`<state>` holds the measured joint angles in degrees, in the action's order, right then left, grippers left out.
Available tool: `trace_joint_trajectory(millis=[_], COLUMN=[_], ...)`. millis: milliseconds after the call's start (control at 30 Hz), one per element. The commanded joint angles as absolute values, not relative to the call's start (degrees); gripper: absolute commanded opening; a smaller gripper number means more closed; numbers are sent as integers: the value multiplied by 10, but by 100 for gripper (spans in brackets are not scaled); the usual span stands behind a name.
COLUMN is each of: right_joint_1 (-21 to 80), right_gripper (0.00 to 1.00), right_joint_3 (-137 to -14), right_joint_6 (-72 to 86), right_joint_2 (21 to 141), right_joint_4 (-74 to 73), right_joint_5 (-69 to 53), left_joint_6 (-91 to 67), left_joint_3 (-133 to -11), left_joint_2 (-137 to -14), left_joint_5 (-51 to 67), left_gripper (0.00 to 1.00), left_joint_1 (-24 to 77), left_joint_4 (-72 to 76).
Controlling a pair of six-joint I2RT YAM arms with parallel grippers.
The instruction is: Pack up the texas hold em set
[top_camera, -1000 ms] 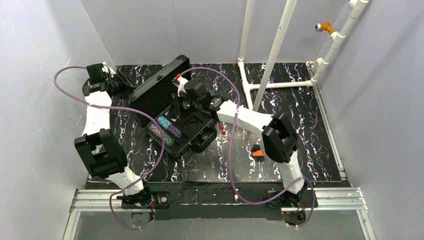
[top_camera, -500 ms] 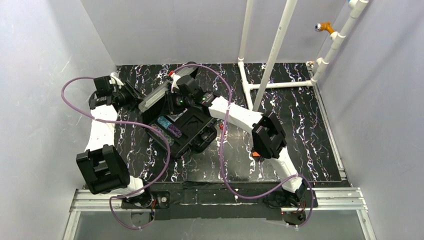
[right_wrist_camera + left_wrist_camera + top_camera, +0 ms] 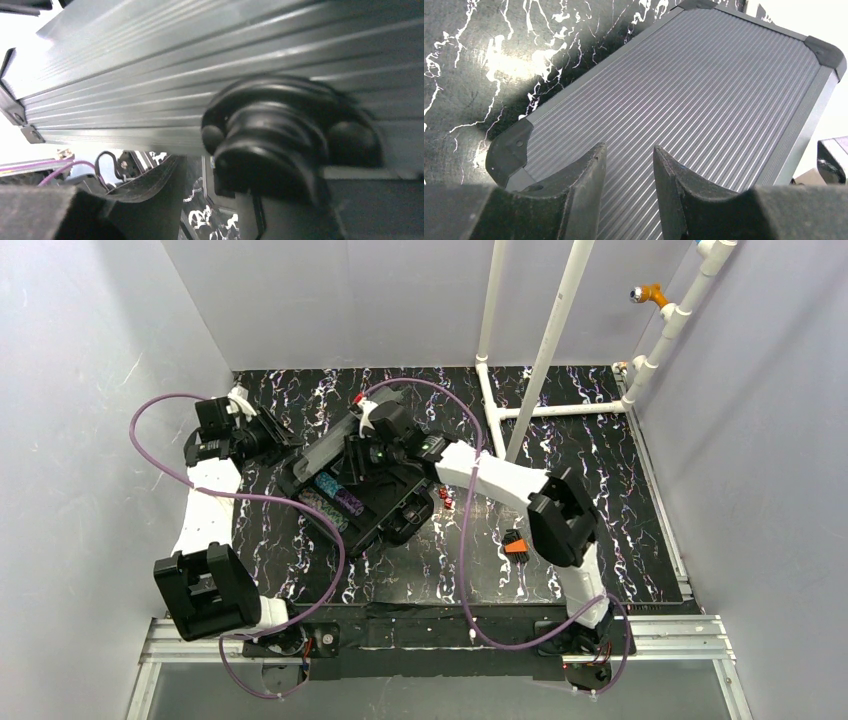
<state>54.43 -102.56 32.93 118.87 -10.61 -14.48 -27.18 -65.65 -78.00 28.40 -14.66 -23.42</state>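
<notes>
Even overhead light, with soft shadows on the glossy bench (image 3: 620,460). In the left wrist view glare whitens the bench and the top right corner blows out; the case lid (image 3: 704,100) is sharp. The right wrist view is blurred, overexposed at left.

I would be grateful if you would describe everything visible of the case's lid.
The lid is a flat rectangular panel, ribbed silver-grey and metal-looking, with a plain frame and black corner caps. It stands half shut, tilted over the tray holding the chip rolls. The left hand, open, is at its outer face and the right hand at its free edge; contact cannot be told.
</notes>
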Motion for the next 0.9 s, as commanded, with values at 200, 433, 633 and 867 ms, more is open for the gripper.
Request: trace_joint_trajectory(millis=[200,433,633,867], right_joint_1=[543,543,543,543], right_gripper=[57,75,90,98], right_joint_3=[-872,-842,-831,-808], right_joint_6=[290,266,260,258], right_joint_2=[999,942,935,917], right_joint_4=[-139,-173,-172,-158], right_joint_5=[-70,-26,-8,19], left_joint_6=[-254,-243,-215,-186], left_joint_3=[-622,-616,-615,-614], left_joint_2=[-765,-769,-757,-737], left_joint_5=[310,312,310,287], left_gripper=[40,44,59,73], left_joint_1=[-139,-130,-105,-66], left_joint_4=[-235,-235,-243,-254])
